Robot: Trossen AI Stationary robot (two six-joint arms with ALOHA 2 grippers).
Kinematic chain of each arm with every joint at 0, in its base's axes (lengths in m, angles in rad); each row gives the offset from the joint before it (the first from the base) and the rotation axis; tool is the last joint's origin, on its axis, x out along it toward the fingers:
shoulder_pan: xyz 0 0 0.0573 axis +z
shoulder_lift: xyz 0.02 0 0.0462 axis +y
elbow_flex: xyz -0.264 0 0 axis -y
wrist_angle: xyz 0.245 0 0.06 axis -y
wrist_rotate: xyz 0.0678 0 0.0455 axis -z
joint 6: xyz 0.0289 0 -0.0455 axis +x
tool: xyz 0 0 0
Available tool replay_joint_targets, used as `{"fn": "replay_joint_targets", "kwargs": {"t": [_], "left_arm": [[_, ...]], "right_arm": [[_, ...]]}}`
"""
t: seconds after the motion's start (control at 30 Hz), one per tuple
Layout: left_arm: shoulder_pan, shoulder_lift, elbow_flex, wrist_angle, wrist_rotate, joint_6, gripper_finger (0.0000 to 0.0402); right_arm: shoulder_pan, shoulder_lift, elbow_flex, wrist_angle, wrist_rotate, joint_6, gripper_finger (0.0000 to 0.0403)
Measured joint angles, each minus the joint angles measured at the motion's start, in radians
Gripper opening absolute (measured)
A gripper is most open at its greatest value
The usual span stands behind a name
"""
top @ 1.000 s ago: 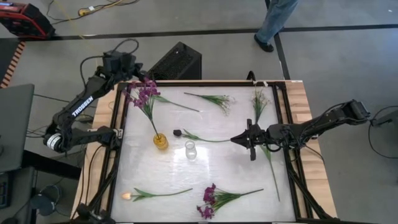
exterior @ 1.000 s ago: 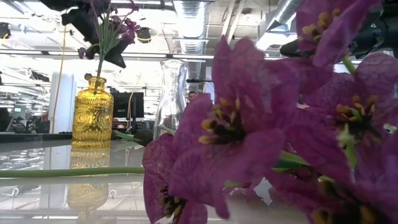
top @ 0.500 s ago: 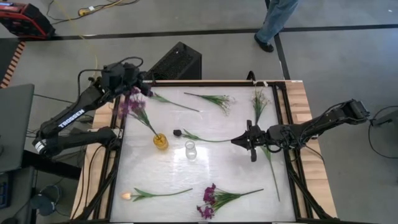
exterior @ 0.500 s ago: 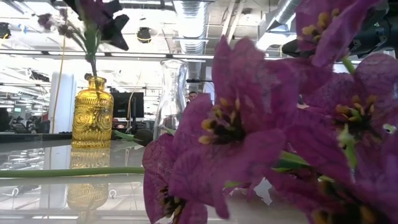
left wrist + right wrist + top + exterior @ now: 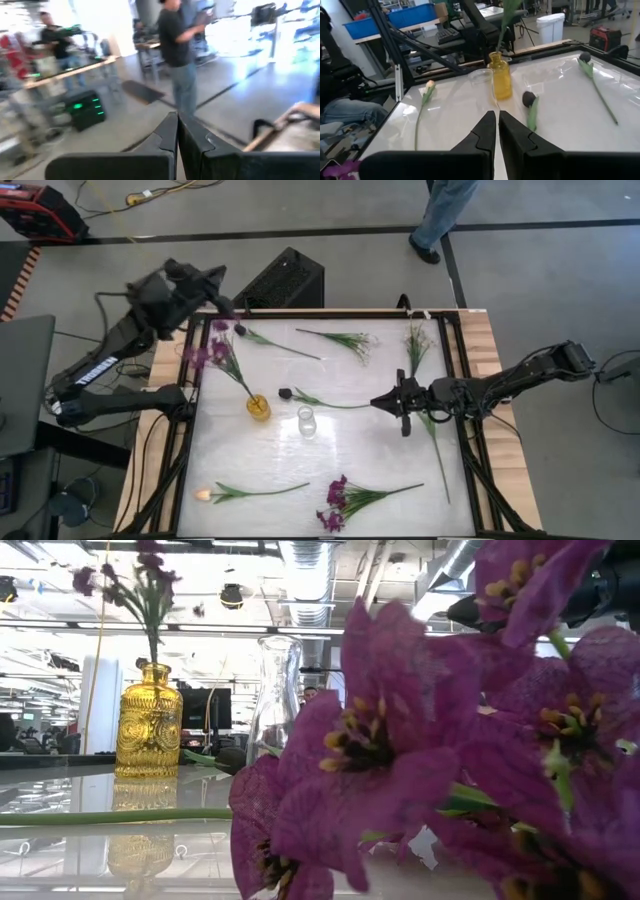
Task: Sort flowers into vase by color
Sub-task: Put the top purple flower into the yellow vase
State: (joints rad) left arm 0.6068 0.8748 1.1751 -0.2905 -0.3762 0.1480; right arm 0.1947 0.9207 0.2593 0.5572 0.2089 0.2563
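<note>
While a purple spray [image 5: 212, 356] is standing in the yellow vase [image 5: 258, 407], the right gripper [image 5: 398, 406], jaws pressed shut and empty, is being held beside the dark bud [image 5: 285, 393], whose stem is pointing straight at it; the left gripper [image 5: 222, 304], shut, is hanging behind the vase.

A grey concrete floor [image 5: 520, 270] crossed by dark tape lines surrounds the white table [image 5: 340, 450]. Behind the table stands a black box [image 5: 285, 280], with a red machine [image 5: 35, 210] farther off. Overhead run ceiling ducts [image 5: 305, 570]; a person [image 5: 175, 50] stands beyond it.
</note>
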Motion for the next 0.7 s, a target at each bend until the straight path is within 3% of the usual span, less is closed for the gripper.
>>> {"fn": "replay_joint_targets", "kwargs": {"t": [0.07,0.17,0.23,0.3,0.37,0.53,0.7], "left_arm": [[-0.013,-0.001,0.064,-0.104,0.095,-0.059,0.0],[-0.05,-0.009,0.118,-0.282,0.324,-0.132,0.0],[-0.098,-0.032,0.116,-0.355,0.495,-0.149,0.0],[-0.169,-0.071,0.09,-0.375,0.596,-0.185,0.0],[-0.262,-0.118,0.039,-0.391,0.599,-0.208,0.0],[-0.502,-0.23,-0.134,-0.385,0.476,-0.251,0.0],[-0.696,-0.276,-0.292,-0.376,0.468,-0.238,0.0]], "right_arm": [[0.0,0.0,0.005,-0.004,0.0,-0.002,0.0051],[0.0,0.0,0.007,-0.01,-0.002,-0.002,0.0051],[0.0,0.0,0.007,-0.028,-0.002,-0.003,0.0051],[0.0,0.0,0.007,-0.045,-0.002,-0.003,0.0051],[0.0,0.0,0.007,-0.057,-0.004,-0.002,0.0051],[0.002,0.0,0.007,-0.085,-0.005,-0.003,0.0051],[0.001,0.0,0.007,-0.086,-0.005,-0.003,0.0051]]}}
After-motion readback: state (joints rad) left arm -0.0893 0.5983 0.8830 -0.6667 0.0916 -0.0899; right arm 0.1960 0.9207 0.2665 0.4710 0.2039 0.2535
